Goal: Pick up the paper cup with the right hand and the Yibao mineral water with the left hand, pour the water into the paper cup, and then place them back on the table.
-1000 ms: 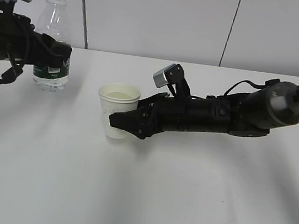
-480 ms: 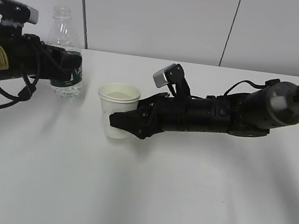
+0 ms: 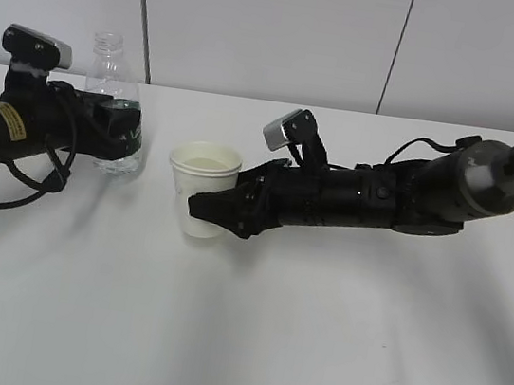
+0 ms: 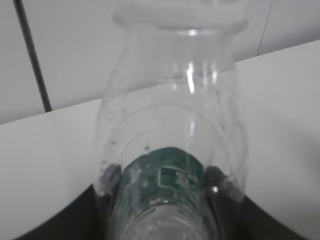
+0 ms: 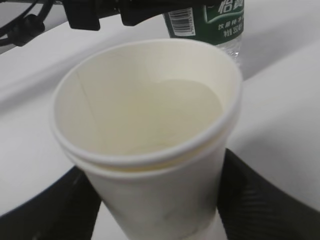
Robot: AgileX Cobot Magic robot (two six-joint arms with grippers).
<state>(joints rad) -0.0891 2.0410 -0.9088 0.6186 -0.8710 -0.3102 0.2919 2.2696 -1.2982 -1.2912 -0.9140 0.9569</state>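
Cream paper cup [image 3: 202,188] w/ water [image 5: 165,115], R fingers [image 3: 199,211] clamped round it; L fingers [image 3: 104,123] round capless bottle [image 3: 113,103].

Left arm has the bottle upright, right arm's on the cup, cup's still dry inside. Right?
Not dry: the right wrist view shows water in the cup. The rest holds: left gripper grips the upright bottle, right gripper the cup.

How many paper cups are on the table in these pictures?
1. The paper cup stands upright near the middle of the table, held by the right hand. In the right wrist view its rim looks doubled, so a second nested cup may be hidden.
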